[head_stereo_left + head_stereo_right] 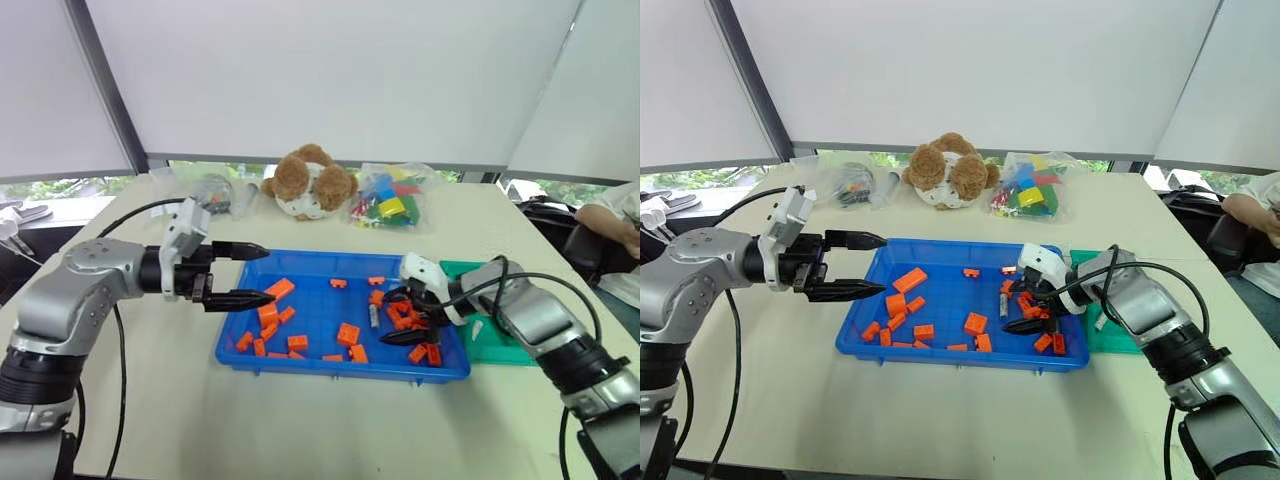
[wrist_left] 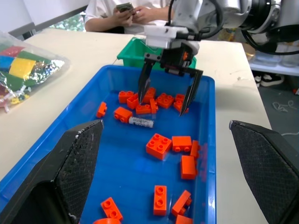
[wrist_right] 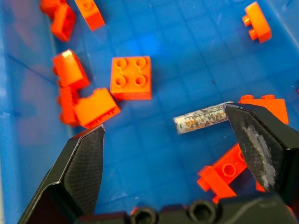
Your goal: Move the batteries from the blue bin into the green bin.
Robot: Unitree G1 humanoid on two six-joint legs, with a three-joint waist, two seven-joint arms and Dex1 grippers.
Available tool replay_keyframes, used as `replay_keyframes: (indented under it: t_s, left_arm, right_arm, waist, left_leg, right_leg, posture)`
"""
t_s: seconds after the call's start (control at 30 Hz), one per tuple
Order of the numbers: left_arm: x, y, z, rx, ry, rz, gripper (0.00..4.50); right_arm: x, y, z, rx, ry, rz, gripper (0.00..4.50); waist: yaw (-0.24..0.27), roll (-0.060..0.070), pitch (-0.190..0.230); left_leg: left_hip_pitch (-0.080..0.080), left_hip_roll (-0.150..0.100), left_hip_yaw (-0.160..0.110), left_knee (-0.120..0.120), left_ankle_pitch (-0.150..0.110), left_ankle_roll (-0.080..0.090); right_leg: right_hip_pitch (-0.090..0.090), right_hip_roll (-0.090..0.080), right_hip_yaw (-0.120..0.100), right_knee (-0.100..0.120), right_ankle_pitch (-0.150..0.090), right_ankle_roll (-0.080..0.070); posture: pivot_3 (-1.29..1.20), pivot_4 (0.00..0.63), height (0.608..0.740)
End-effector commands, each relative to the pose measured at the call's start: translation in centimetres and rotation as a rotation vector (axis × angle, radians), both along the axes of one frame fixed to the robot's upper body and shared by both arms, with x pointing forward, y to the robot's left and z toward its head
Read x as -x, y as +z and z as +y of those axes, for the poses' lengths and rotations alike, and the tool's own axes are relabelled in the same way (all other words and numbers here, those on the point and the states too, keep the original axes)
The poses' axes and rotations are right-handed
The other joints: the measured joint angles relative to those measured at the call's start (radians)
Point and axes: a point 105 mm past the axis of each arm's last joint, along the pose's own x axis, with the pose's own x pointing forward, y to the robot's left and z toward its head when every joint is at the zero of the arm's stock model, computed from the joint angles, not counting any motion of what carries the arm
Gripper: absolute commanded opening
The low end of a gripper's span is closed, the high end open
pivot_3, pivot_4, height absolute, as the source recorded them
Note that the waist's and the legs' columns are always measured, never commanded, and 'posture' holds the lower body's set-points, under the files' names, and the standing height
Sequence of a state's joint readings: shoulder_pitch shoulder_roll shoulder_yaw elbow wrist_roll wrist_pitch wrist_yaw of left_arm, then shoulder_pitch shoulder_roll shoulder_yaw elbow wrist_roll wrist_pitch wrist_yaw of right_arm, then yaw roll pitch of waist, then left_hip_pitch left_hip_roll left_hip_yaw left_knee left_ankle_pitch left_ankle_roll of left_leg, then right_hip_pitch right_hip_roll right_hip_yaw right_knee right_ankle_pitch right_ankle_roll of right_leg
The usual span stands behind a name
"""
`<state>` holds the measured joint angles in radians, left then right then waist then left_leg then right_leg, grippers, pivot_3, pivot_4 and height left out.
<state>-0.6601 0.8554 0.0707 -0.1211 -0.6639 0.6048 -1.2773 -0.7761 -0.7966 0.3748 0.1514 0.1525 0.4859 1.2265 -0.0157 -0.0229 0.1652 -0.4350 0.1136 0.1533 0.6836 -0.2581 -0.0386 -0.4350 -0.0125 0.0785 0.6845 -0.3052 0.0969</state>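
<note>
silver-grey, the battery (image 3: 203,117) is lying on the blue bin (image 1: 300,270) floor at centre right, so we are hovering our right claw (image 2: 166,91) wide open over it, empty; left claw (image 1: 245,275) open, idle; green bin (image 1: 490,345) waiting right.

One battery (image 3: 203,117), a small silver-grey cylinder with printed markings, lies flat on the floor of the blue bin (image 1: 300,362), toward its right end among orange bricks. The teal-green bin (image 1: 492,345) sits just beside the blue bin's right wall.
</note>
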Motion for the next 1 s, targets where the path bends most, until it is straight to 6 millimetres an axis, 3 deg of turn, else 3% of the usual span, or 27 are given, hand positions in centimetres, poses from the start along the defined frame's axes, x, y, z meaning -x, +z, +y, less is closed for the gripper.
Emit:
replay_keyframes:
  t_s: [0.03, 0.5, 1.0]
  left_arm:
    - [0.5, 1.1, 0.4, 0.003, 0.008, -0.056, 4.5]
    - [0.8, 1.0, 0.5, -0.008, 0.03, -0.059, 4.5]
    - [0.8, 0.9, 0.3, -0.012, 0.037, -0.066, 4.5]
  right_arm:
    - [-0.9, 0.3, 0.0, 0.028, 0.018, -0.038, 4.44]
    - [-3.7, -1.1, 0.3, 0.057, -0.017, -0.03, 4.44]
    - [-4.0, -2.1, 1.0, 0.064, 0.002, 0.004, 4.44]
  waist:
    - [0.0, 0.0, 0.0]
    - [-0.002, 0.0, 0.0]
    - [-0.003, 0.0, 0.0]
  left_leg:
    - [0.0, 0.0, 0.0, 0.0, 0.0, 0.0]
    - [0.0, 0.0, 0.0, 0.0, 0.0, -0.001]
    - [0.0, 0.0, 0.0, 0.0, 0.0, -0.001]
  right_leg:
    - [0.0, 0.0, 0.0, 0.0, 0.0, 0.0]
    - [0.0, 0.0, 0.0, 0.0, 0.0, 0.0]
    - [0.001, 0.0, 0.0, 0.001, 0.0, 0.0]
  posture:
    - [0.0, 0.15, 0.727]
    - [0.0, 0.15, 0.727]
    - [0.0, 0.15, 0.727]
